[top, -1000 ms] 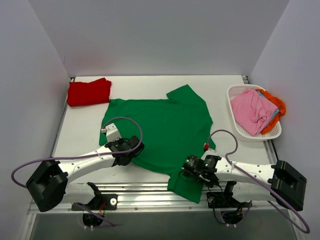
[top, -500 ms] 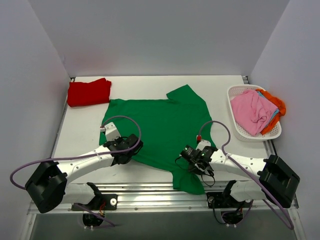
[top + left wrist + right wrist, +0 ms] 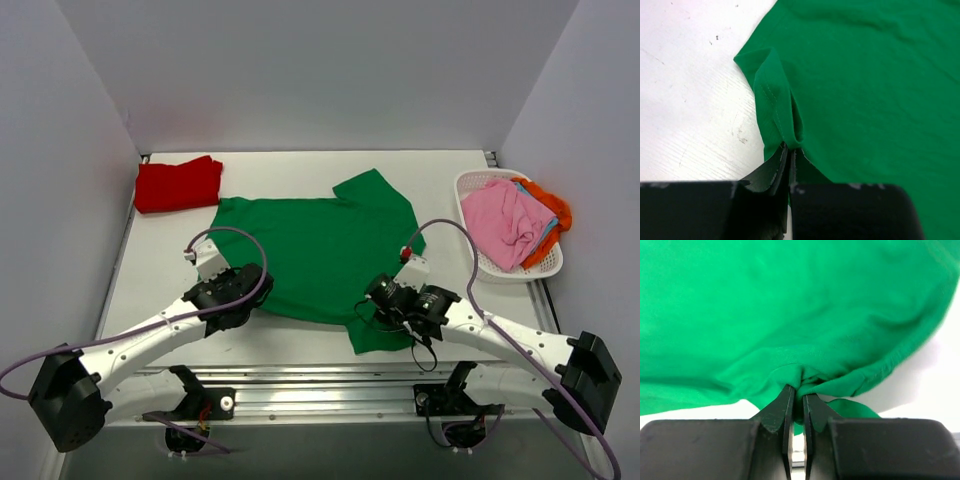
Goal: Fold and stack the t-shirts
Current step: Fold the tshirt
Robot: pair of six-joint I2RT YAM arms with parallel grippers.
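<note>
A bright green t-shirt (image 3: 320, 245) lies spread in the middle of the table, one sleeve pointing to the back. My left gripper (image 3: 243, 297) is shut on its near left hem, and the left wrist view shows a fold of green fabric (image 3: 777, 105) pinched at the gripper (image 3: 790, 148). My right gripper (image 3: 383, 297) is shut on the near right part of the shirt. In the right wrist view, bunched green cloth (image 3: 790, 305) is caught between the gripper (image 3: 798, 392) jaws. A flap of the shirt hangs below the right gripper.
A folded red t-shirt (image 3: 178, 184) lies at the back left corner. A white lattice basket (image 3: 478, 262) at the right holds pink (image 3: 505, 222), orange (image 3: 555, 210) and blue tees. The white table (image 3: 160, 260) is bare left of the green shirt.
My right gripper has shut on the green shirt's near edge. Both arms have moved away from the near edge, drawing the shirt's lower part up and back.
</note>
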